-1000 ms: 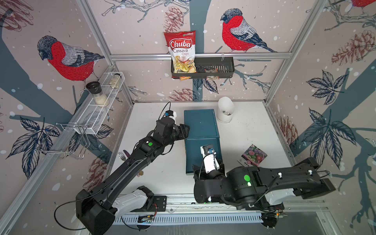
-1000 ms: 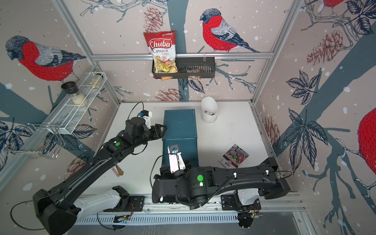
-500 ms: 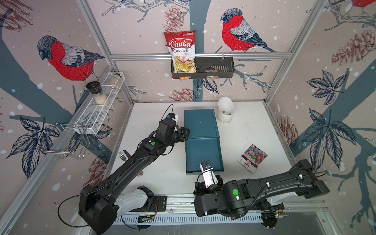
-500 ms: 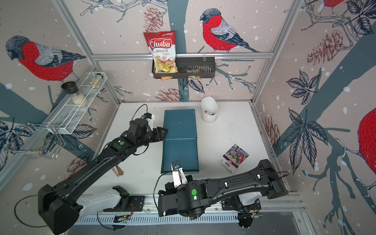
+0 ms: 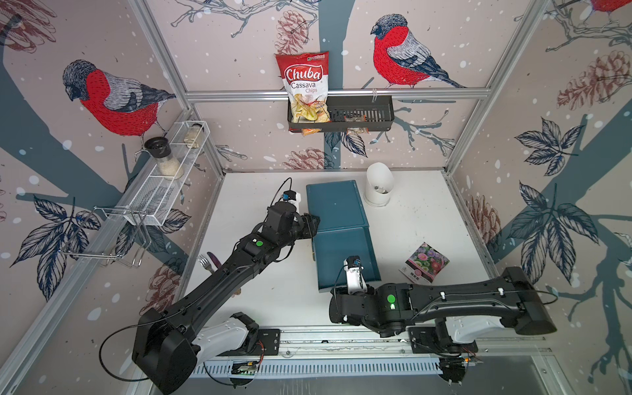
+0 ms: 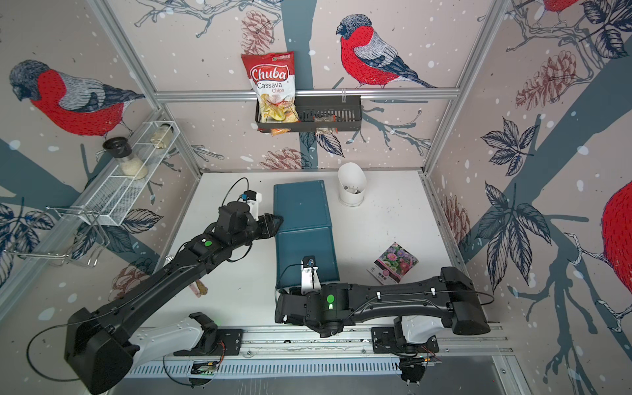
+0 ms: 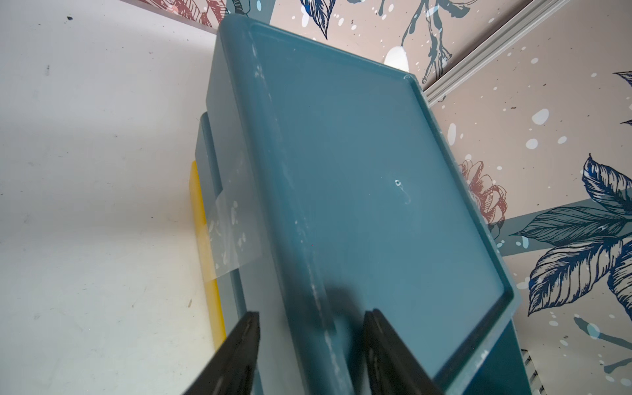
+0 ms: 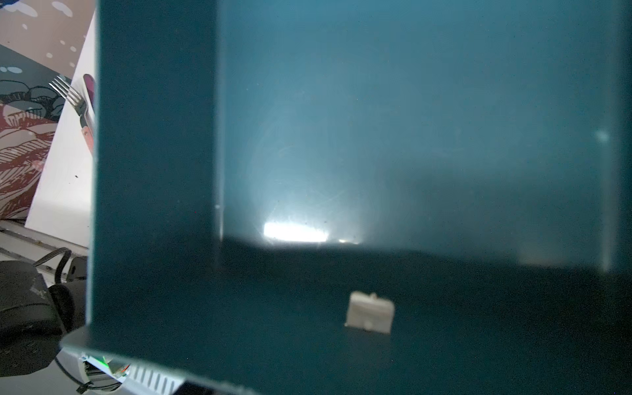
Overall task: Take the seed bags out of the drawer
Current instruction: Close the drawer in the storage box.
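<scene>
One seed bag lies out on the table, and both arms are at the teal drawer unit.
The flower seed bag [image 5: 424, 262] lies flat on the white table [image 5: 410, 219] at about 4 o'clock of the pulled-out drawer [image 5: 342, 253], apart from it (pink and purple blooms face up). The drawer sticks out toward 6 o'clock from the teal cabinet [image 5: 333, 205]. The left claw [image 5: 313, 221] sits at the cabinet's 8 o'clock corner, with its fingers [image 7: 239, 349] on either side of the top rim; I cannot tell if they pinch it. The right arm [image 5: 427, 301] reaches over the drawer's near end. The right claw is hidden under the wrist, so I cannot tell its state.
</scene>
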`<state>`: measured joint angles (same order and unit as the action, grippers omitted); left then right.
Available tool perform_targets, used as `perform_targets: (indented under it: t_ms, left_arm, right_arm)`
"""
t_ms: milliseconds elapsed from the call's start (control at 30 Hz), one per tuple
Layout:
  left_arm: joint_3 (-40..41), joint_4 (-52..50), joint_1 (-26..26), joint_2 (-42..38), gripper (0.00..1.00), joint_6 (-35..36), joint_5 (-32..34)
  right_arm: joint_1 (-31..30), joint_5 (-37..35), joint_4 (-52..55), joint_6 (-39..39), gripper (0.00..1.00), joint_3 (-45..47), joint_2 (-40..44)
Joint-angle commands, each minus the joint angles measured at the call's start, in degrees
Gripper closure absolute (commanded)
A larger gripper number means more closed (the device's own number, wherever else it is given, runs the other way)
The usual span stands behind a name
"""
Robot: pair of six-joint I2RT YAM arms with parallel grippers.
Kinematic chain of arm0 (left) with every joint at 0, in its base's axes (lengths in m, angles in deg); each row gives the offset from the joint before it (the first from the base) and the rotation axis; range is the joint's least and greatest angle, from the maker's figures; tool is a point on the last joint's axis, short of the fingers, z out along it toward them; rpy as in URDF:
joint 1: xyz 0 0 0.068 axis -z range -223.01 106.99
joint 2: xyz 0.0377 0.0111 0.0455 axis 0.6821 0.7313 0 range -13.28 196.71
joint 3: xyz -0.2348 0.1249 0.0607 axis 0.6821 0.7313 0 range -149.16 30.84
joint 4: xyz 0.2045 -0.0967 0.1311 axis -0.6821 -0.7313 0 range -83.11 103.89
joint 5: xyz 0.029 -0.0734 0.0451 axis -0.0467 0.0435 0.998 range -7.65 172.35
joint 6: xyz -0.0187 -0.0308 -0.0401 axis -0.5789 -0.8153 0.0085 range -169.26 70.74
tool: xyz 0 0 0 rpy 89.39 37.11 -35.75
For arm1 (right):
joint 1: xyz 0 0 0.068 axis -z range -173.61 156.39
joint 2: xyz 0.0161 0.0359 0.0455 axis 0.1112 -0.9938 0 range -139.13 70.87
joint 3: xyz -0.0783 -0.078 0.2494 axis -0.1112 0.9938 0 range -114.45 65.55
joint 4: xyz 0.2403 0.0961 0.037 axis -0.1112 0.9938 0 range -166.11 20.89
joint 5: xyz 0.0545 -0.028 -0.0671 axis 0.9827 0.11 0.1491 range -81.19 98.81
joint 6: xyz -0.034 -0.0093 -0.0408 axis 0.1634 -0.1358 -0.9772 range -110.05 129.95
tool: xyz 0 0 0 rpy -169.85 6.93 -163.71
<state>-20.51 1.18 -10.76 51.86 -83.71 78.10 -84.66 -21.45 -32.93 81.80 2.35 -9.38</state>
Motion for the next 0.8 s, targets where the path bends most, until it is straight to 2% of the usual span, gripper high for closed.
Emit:
perform_targets:
  t_ms: [0,200,500,767]
  left_arm:
    - [1.23,-6.32,-0.24,-0.47,0.5,1.51,-0.33]
    - [2.18,-6.53,-0.18,-1.1,0.57,2.62,0.17]
    - [2.57,-7.88,-0.21,-1.72,0.69,5.0,0.65]
    - [2.92,-8.54,-0.17,-2.6,0.77,6.87,0.3]
  right_arm:
    - [1.58,-2.63,-4.59,-3.47,0.45,-0.41,0.18]
    - [4.07,-4.2,-6.41,-7.28,0.58,-2.2,-0.32]
    - [7.48,-8.66,-9.65,-12.29,0.59,-5.73,-3.01]
    - [13.91,-8.97,-15.65,-16.27,0.59,-6.25,-4.39]
